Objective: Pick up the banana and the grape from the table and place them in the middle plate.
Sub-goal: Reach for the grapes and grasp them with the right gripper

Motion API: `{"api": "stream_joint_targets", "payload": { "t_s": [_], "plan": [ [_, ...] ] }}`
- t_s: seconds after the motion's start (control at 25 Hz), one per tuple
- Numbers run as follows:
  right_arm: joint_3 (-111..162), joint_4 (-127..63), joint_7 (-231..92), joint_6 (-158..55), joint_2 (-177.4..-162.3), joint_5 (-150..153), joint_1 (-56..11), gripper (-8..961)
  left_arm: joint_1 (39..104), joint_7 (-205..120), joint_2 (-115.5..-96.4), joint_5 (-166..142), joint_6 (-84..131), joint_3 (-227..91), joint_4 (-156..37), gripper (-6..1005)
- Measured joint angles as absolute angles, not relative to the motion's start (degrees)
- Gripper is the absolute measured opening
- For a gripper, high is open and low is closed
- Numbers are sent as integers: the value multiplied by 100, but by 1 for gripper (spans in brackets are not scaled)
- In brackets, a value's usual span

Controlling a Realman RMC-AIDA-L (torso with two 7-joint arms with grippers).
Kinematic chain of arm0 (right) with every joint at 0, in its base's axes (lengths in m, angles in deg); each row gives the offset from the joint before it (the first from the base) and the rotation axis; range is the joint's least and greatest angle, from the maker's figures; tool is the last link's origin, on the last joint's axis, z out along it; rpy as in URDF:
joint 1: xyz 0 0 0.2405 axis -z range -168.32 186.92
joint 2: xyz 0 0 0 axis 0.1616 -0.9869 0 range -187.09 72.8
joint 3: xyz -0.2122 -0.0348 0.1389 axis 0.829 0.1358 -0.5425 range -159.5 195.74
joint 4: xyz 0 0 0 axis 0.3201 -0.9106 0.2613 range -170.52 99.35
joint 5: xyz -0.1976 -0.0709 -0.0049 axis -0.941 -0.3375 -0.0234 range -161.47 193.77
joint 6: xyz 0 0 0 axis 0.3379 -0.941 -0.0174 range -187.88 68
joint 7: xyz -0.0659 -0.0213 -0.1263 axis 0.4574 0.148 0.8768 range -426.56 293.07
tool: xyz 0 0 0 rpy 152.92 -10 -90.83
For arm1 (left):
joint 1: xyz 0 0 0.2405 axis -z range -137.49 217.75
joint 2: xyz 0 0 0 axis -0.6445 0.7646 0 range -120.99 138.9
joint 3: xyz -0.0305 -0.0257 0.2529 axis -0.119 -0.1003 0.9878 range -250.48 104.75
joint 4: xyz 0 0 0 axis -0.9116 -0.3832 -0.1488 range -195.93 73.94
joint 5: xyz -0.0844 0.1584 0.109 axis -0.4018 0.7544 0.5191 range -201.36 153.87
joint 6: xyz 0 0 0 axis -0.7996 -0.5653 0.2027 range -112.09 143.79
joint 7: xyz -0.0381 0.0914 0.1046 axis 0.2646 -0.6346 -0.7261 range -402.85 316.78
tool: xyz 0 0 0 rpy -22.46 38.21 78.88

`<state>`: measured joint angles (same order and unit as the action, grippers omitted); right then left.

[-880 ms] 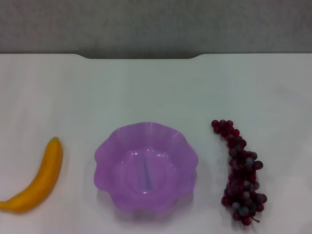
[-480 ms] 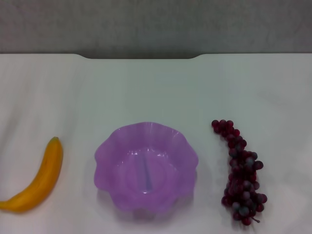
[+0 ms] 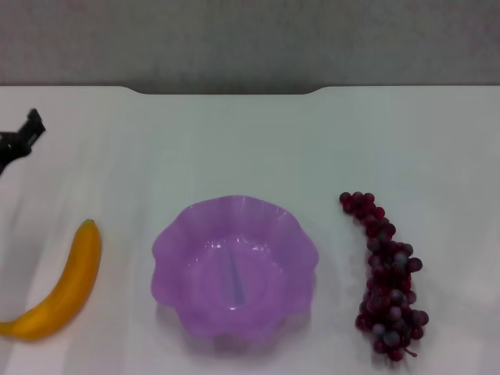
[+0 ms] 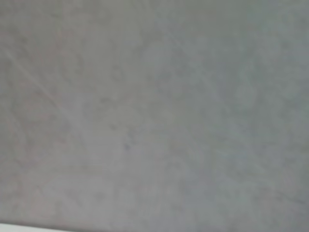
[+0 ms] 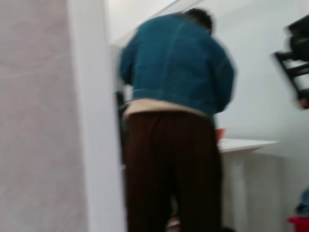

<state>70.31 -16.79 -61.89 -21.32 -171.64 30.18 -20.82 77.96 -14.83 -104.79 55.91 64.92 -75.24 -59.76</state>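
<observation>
The banana [image 3: 62, 287], yellow-orange and curved, lies on the white table [image 3: 250, 141] at the near left. A translucent purple middle plate [image 3: 234, 268] with a wavy rim sits at the near centre, with nothing in it. The grape [image 3: 387, 277], a long dark-red bunch, lies to its right. A black tip of my left gripper [image 3: 21, 137] shows at the far left edge, above the table and well behind the banana. The right gripper is out of view.
The table's dark notched far edge [image 3: 226, 91] runs across the back, with a grey wall behind. The left wrist view shows only a blurred grey surface. A person in a blue jacket [image 5: 176, 67] fills the right wrist view, away from the table.
The left gripper's black tip has come into the head view at the far left edge. The banana, the plate and the grape have not moved.
</observation>
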Motion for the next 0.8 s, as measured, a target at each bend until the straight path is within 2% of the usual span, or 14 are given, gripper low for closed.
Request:
{"api": "stream_joint_targets", "payload": {
  "t_s": [0.08, 0.24, 0.56, 0.8],
  "plan": [
    [7287, -1516, -6664, -2286, -17221, 2671, -1837, 877, 7714, -1354, -10551, 5836, 6635, -7524, -5976, 876],
    [8054, -1323, -7632, -2765, -17207, 2271, -1498, 877, 7610, -1298, -10674, 6361, 6877, -7523, -5976, 876],
    [9973, 776, -8767, -3586, -17205, 1878, -391, 878, 7473, -360, -10679, 7253, 7257, -7523, -5738, 876],
    [11062, 2087, -8784, -4305, -17194, 1878, -120, 878, 7219, 492, -10731, 7677, 7660, -7515, -5077, 877]
  ]
}}
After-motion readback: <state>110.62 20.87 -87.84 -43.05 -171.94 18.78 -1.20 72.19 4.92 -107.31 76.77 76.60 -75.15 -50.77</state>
